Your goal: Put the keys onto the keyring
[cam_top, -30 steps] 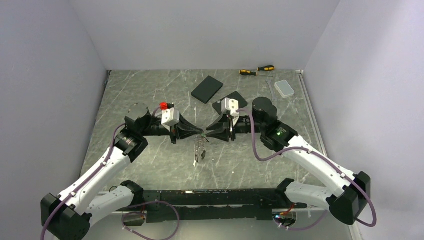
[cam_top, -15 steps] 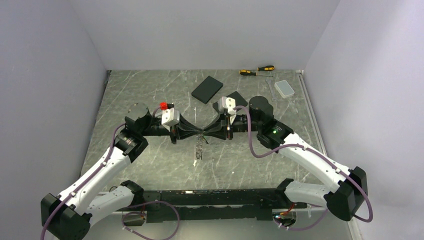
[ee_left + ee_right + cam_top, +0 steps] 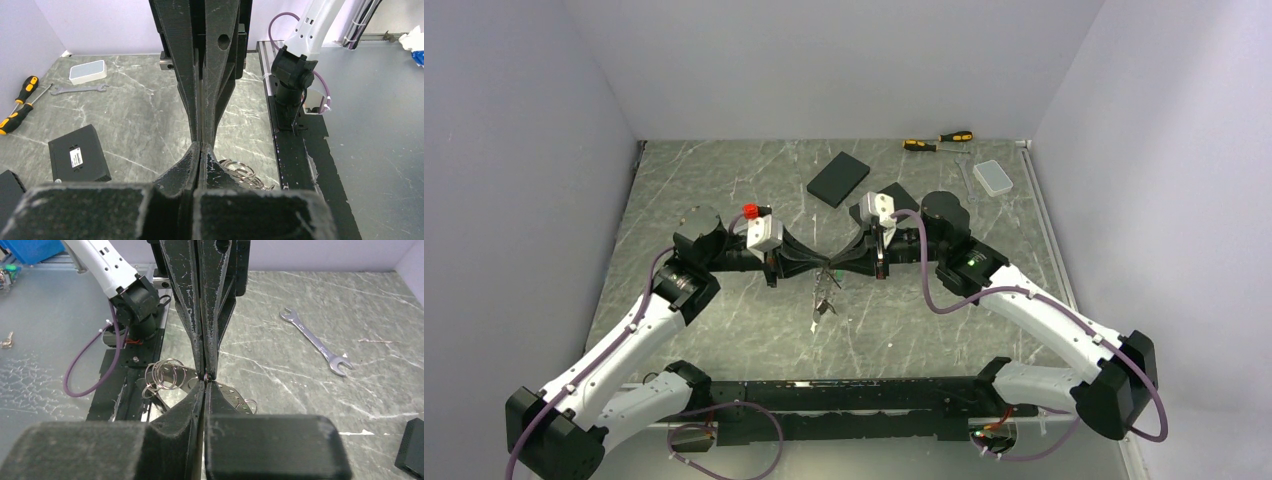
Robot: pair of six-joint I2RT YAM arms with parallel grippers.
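top external | L gripper (image 3: 823, 268), R gripper (image 3: 836, 268) clamp keyring (image 3: 827, 282) | keys (image 3: 821, 308) dangle

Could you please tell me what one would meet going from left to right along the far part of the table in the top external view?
Black flat box → yellow-and-black screwdrivers → small translucent lidded box. A second black box overlaps these, so it is left out.

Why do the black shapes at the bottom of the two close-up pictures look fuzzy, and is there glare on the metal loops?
Left wrist view: the left gripper sits so near the lens that its base blurs, while the table is sharp. Right wrist view: same for the right gripper; the metal loops show small glints, not washed out. Top view: even light, soft shadows.
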